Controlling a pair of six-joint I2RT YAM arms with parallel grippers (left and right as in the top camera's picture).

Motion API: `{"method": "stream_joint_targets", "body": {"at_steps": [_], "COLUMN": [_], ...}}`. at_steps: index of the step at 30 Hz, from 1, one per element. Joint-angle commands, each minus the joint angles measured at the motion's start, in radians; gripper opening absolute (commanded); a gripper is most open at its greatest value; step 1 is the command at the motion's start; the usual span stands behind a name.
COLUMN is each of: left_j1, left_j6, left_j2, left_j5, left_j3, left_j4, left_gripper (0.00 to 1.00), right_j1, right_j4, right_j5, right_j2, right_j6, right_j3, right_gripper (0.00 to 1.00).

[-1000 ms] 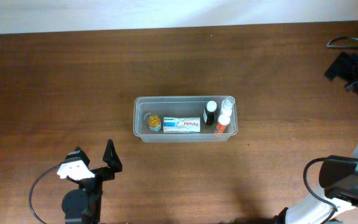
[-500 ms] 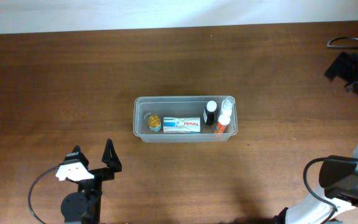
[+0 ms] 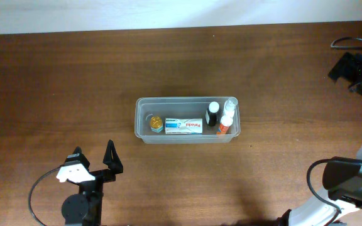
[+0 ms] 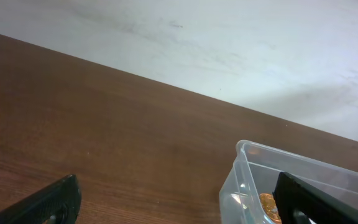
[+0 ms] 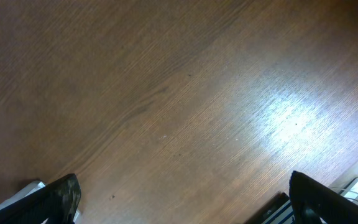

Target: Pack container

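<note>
Container [image 3: 136,122] well apart from left fingers [image 3: 111,157] and right fingers [image 5: 58,198], both pairs wide open, empty.

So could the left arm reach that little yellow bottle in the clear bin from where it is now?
Probably yes. The left hand is open, and nothing stands on the table between it and the container. The yellow bottle sits at the end nearest that arm, uncovered, so the way in from above looks free.
</note>
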Motion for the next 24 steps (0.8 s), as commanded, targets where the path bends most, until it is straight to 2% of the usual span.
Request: {"method": "stream_joint_targets", "body": {"at_steps": [1,12,24], "left_j1": [0.004,0.004,0.004], "left_j6": [0.008,0.008,0.009], "left_j2": [-0.010,-0.010,-0.010], "left_j5": [0.015,0.015,0.015], "left_j3": [-0.006,-0.006,-0.006], "left_j4": [0.000,0.000,0.000], "left_gripper": [1.00,0.99,0.99], "right_j1": [-0.003,-0.001,-0.001], "right_j4": [-0.002,-0.002,-0.006], "right_j5": [0.005,0.007,-0.052], "right_j2": [-0.018,-0.060,-0.443], "right_j6": [0.008,0.007,0.005], "right_j3": [0.014,0.014,0.014], "right_gripper": [0.98,0.98,0.98]}}
